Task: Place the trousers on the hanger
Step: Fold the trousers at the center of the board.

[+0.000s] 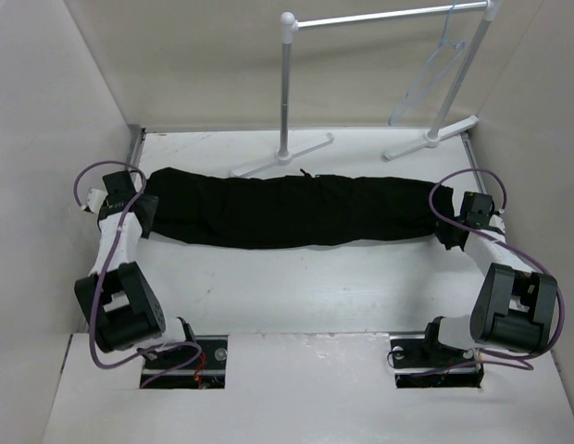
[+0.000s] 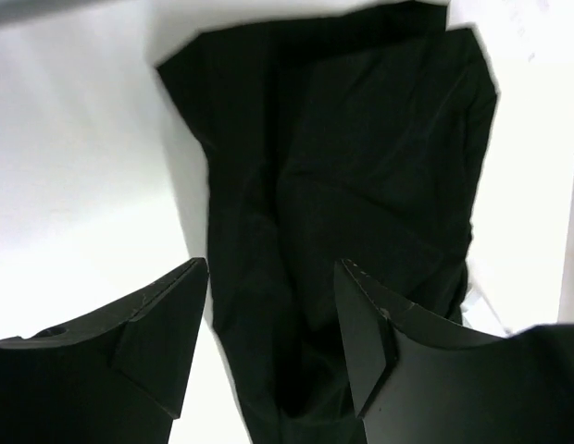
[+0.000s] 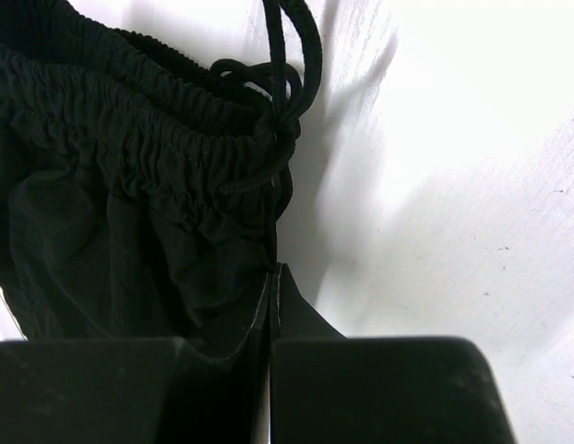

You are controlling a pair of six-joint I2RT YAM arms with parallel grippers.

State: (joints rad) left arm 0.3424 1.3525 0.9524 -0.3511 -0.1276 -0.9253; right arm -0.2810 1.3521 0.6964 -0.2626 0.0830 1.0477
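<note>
While long black cloth trousers (image 1: 287, 211) span the white table (image 1: 296, 296), left gripper (image 2: 270, 270) spread over one end, right gripper (image 3: 271, 277) pinching the opposite end, pale wire hanger (image 1: 433, 74) well behind.

Soft, matt black cloth of the trousers (image 1: 287, 211), creased. Their waistband (image 3: 148, 157) is finely gathered and ribbed, and the drawstring (image 3: 268, 79) is a braided black cord. The worktop (image 1: 296, 287) is smooth matt white, faintly scuffed. The rail stand (image 1: 286, 92) is smooth white tubing with a slight sheen. The left gripper (image 2: 270, 268) is hard, matt black and plastic-looking.
</note>
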